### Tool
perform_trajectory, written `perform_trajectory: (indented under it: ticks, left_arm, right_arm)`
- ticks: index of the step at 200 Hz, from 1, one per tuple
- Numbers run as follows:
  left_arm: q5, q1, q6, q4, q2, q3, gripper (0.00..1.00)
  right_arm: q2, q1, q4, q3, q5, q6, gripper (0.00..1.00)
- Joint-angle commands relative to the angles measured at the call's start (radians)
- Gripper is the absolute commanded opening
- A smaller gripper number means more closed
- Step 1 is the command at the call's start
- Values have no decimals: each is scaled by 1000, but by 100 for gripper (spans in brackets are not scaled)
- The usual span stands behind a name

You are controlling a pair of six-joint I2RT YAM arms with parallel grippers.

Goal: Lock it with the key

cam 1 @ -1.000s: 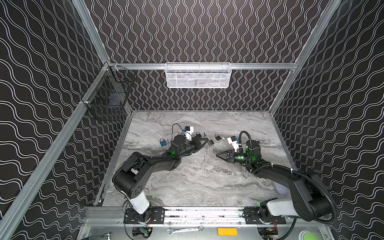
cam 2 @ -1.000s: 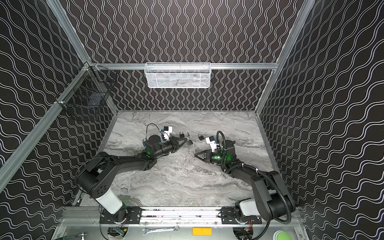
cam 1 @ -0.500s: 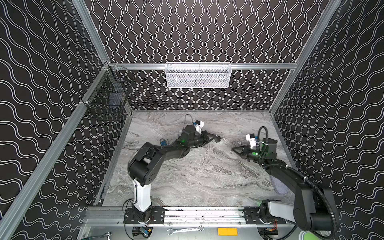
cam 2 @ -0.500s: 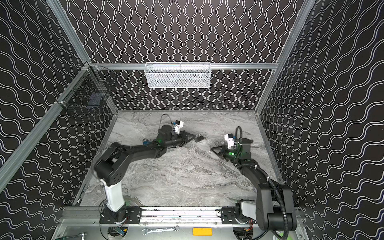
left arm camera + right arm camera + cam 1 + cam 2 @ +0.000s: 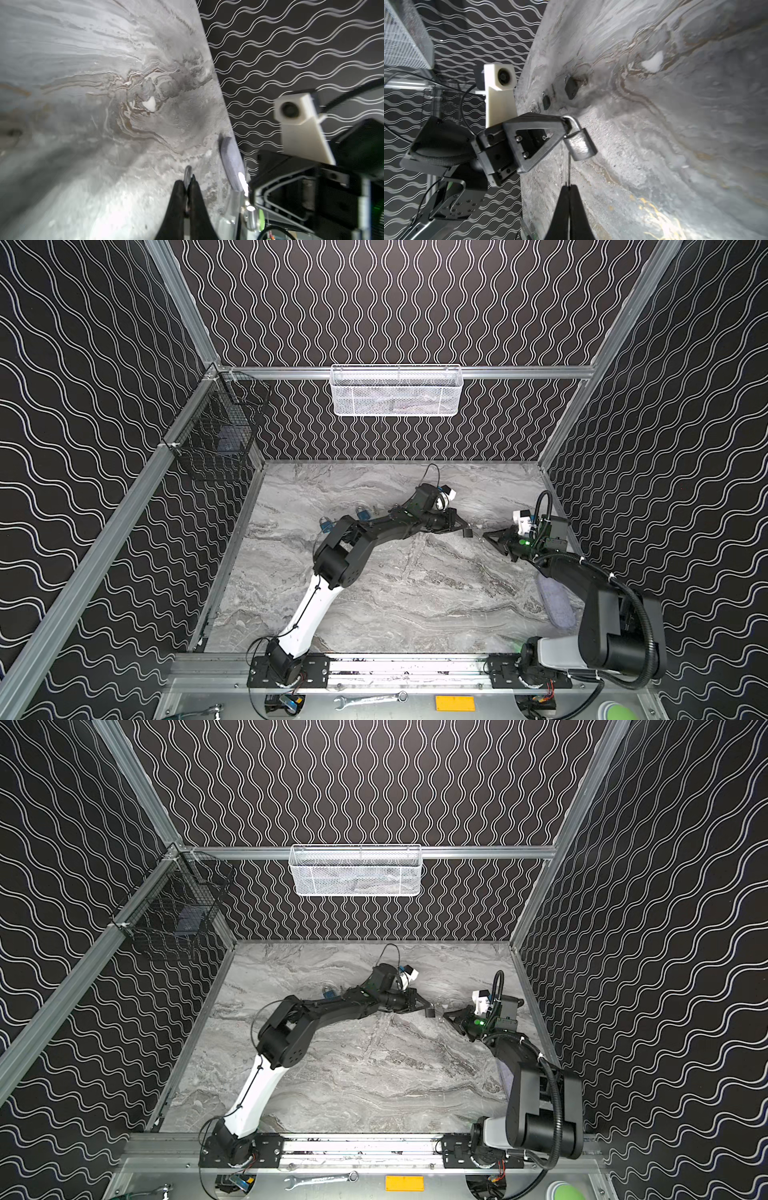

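Observation:
A small grey padlock [image 5: 580,145] hangs by its shackle from my left gripper [image 5: 565,125], which is shut on the shackle. In the left wrist view that gripper [image 5: 188,184] pinches the metal shackle [image 5: 188,176] between its tips. My right gripper [image 5: 569,186] is shut on the key [image 5: 569,168], seen edge-on as a thin blade. Its tip is still short of the padlock, with a gap between them. In both top views the left gripper [image 5: 459,526] [image 5: 423,1006] and right gripper [image 5: 488,536] [image 5: 448,1016] face each other tip to tip, the padlock [image 5: 467,533] [image 5: 430,1013] between them.
Two blue padlocks [image 5: 325,524] [image 5: 362,513] lie by the left arm. Two small dark items [image 5: 572,88] [image 5: 546,101] lie on the marble beyond the left gripper. A grey pad [image 5: 555,605] rests against the right wall. A white mesh basket [image 5: 397,391] and a black wire basket [image 5: 216,439] hang on the walls.
Both arms have swung to the right over the last second. The left arm carried the padlock across the table's middle, the right gripper drew back toward the right wall. Both stayed shut.

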Motion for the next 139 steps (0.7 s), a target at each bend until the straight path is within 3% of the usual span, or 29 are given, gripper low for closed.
perform_trajectory:
  ticks: [1,76,139]
  left_arm:
    - [18,-1,75,-82,43,74,0]
    - [15,-2,132,-289,211,351,0]
    - [-1,-1,151,-417,306,498,0]
  right_arm:
    - [20,0,-25,20,72,-20,0]
    - [134,-5,27,59,141,-1,0]
    - [207,-26,7,118,168,-15,0]
